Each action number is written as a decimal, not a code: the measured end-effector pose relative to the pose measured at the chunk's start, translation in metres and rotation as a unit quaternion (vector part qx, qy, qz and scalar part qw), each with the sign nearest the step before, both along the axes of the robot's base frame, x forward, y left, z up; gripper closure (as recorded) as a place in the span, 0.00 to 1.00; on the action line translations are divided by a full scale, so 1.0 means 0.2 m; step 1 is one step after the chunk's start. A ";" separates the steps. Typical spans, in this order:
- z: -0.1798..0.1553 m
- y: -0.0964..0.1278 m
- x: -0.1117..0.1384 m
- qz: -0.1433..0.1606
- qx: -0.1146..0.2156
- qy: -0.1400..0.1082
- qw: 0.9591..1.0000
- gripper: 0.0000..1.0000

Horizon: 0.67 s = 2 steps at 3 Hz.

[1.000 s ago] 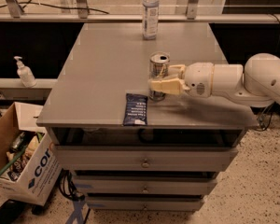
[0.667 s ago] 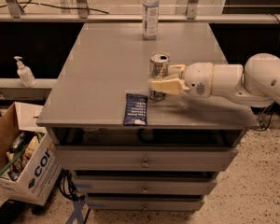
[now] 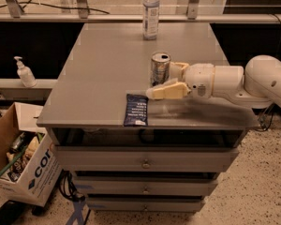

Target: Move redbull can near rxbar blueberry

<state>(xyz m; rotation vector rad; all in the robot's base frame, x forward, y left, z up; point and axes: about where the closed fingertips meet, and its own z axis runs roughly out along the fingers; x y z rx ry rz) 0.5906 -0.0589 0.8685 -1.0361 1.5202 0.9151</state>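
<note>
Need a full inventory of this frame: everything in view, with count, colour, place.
redbull can: 1, silver-blue, upright mid-table, just behind and right of the bar
rxbar blueberry: 1, dark navy, flat at the table's front edge
plastic bottle: 1, clear with white cap, upright at the table's far edge
table: 1, grey, drawers below
pump bottle: 1, white, on the ledge left of the table
cardboard box: 1, white side with blue lettering, on the floor at left, clutter inside
arm: 1, white, reaching in from the right
gripper: 1, cream, at the can, low over the table
</note>
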 end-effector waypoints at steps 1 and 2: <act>0.01 -0.03 -0.02 0.013 0.004 -0.017 1.000 0.00; -0.01 -0.13 -0.03 0.014 -0.002 -0.030 0.999 0.00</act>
